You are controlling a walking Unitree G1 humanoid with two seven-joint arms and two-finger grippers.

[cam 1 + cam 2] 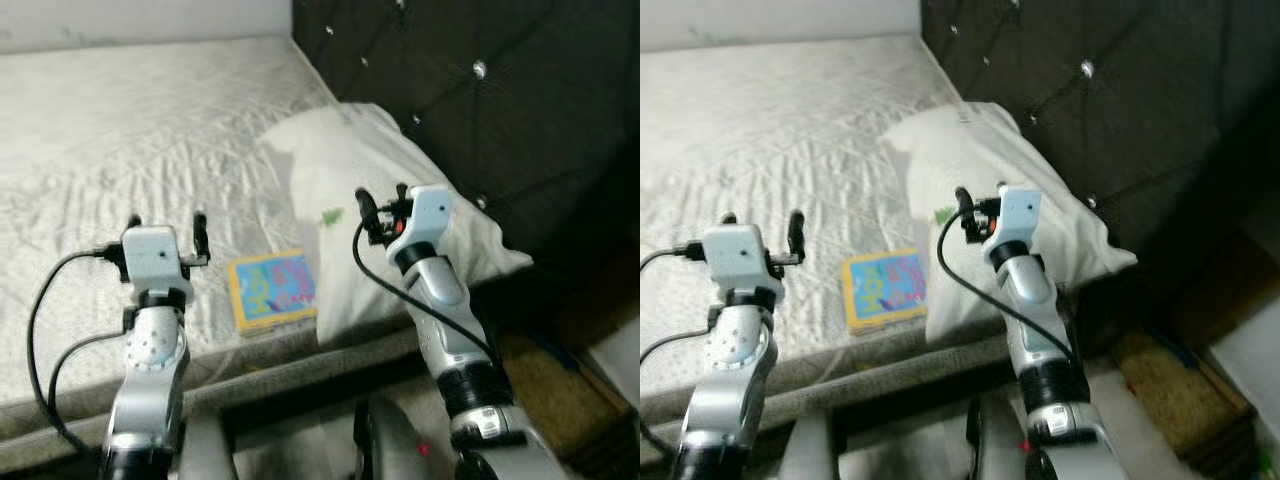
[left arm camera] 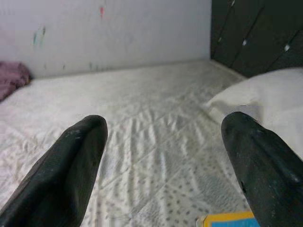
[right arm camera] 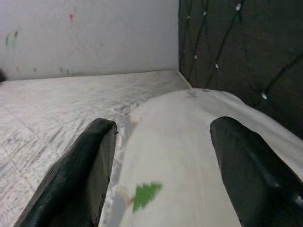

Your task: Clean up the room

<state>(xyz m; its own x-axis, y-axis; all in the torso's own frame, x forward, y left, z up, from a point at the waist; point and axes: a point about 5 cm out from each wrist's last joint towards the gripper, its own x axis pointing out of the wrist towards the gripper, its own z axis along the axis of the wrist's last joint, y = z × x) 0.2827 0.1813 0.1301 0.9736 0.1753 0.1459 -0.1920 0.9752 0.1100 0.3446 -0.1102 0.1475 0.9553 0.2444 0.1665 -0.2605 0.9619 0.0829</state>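
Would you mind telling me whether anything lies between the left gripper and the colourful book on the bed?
Nothing visible does. The left gripper hovers open above the bare mattress, and the book lies flat just to its right, near the bed's front edge. The pillow sits beyond the book, its edge against or over the book's right side.

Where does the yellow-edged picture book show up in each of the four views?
Left eye: picture book flat on the mattress, beside the pillow.
Right eye: same spot, by the pillow's near corner.
Left wrist: a yellow corner at the frame's edge.
Right wrist: not in it.
Shared landmark: the pillow.
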